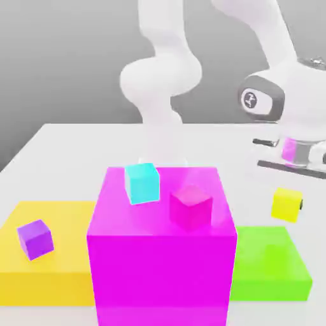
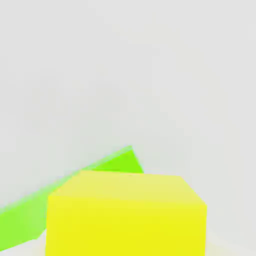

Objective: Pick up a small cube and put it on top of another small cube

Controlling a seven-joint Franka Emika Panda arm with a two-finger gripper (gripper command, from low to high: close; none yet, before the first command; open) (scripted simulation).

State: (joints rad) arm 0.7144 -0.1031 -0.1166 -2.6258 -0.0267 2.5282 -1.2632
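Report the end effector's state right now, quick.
End effector: directly over the small yellow cube; whether it is open or closed on the cube cannot be told.

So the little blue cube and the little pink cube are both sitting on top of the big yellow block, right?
Not quite. The blue cube and the pink cube both sit on top of the big magenta block, not the yellow one. The exterior view shows it; the yellow slab carries a purple cube instead.
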